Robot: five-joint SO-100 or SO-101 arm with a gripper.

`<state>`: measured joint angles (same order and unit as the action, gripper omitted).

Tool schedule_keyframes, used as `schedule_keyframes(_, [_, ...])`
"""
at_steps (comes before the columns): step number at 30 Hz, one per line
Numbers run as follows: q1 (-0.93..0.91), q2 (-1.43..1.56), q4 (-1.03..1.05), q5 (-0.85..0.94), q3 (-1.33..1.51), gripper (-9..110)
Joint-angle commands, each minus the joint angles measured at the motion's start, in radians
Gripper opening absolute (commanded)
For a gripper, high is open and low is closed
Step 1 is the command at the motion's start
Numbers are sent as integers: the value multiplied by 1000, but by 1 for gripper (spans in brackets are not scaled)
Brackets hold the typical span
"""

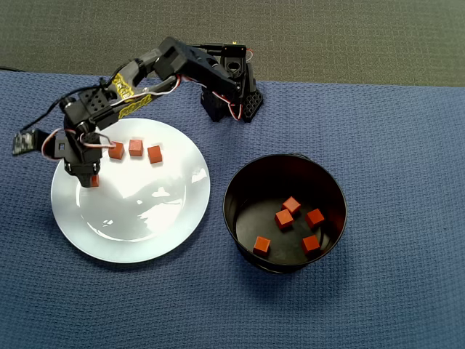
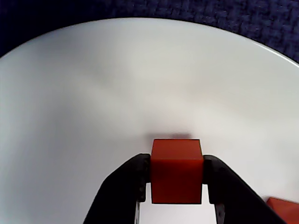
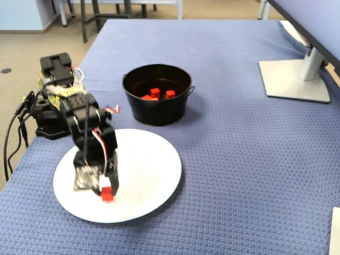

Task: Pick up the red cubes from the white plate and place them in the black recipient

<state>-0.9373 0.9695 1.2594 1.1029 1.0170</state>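
Closed on one small matte orange-red cube (image 2: 176, 171), my black two-finger gripper (image 2: 176, 179) presses its fingers against the two side faces of it. In the fixed view the cube (image 3: 107, 195) sits low at my fingertips, over the large glossy round white plate (image 3: 154, 175); I cannot tell if it touches the plate or is just above it.

As I judge it, the task is a little past the middle. Five red cubes (image 1: 284, 219) lie on the shiny flat bottom of the round black tub with tall straight walls (image 1: 240, 218), which stands well apart from my jaws, on the other side of the plate. Three more cubes (image 1: 136, 147) wait in a short row on the plate, just beside my jaws. With the one I hold, four are left to carry over. Nothing else lies on the plate or in the tub.
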Motion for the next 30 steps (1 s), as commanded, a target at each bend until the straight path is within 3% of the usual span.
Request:
schedule_keyframes(1, [107,285,71,-103,44,0])
schedule_keyframes(11, [549,827,95,-707,264,0])
schedule_keyframes(19, [1035,1028,-25,-960,574,0])
schedule_keyframes(20, [1091,1034,-44,-969,621,0])
schedule_keyframes(23, [1253,1045,-81,-874,759,38])
schedule_keyframes(26, [1221,1060,-58,-758,770,41])
schedule_keyframes(30, [887,971,54,-465,624,42])
